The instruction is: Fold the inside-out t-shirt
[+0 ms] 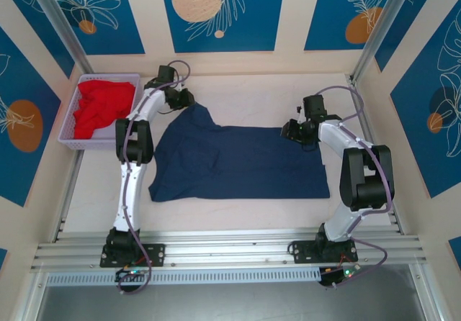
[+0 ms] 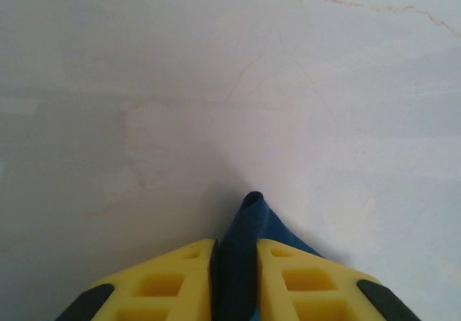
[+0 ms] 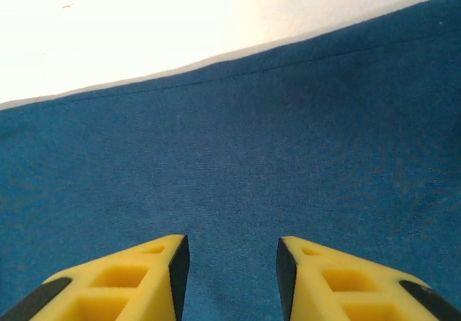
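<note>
Left end effector pinching a far corner of the shirt, right one open over its other end.

At the far left a lavender basket [image 1: 86, 145] holds a crumpled red garment [image 1: 101, 109], set aside and apart from the work. Just right of it, the left end effector [image 2: 236, 245] has closed on a peak of navy cloth, most likely to lift that corner for a fold. The inside-out t-shirt [image 1: 245, 163] lies mostly flat across the middle of the pale counter [image 1: 238, 94], its left part rumpled. At the shirt's far right edge the right end effector [image 3: 230, 245] hangs with its jaws apart over flat fabric, gripping nothing, apparently lined up to take the matching corner.
</note>
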Controlling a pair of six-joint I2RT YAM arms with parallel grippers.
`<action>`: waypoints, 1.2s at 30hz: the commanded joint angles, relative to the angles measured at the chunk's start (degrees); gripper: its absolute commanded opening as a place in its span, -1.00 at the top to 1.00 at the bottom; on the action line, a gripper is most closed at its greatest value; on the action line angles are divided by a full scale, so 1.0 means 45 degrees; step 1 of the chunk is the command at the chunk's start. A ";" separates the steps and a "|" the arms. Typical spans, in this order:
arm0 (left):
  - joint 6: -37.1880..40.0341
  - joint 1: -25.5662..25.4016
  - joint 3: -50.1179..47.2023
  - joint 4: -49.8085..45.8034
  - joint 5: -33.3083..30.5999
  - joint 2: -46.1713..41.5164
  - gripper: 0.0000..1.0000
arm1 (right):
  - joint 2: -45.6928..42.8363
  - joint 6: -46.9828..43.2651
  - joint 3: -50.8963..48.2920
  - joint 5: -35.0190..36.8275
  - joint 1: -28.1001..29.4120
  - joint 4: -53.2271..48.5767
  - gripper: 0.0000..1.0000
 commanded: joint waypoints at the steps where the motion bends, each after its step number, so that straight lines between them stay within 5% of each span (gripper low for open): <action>1: 0.0221 0.0257 0.0717 -0.0269 0.0163 0.0434 0.62 | 0.0121 -0.0249 0.0146 0.0165 0.0079 -0.0260 0.21; 36: 0.0215 0.0394 0.0869 -0.0037 0.1369 -0.0287 0.61 | 0.0639 -0.0307 0.0149 0.0371 0.0186 -0.0220 0.22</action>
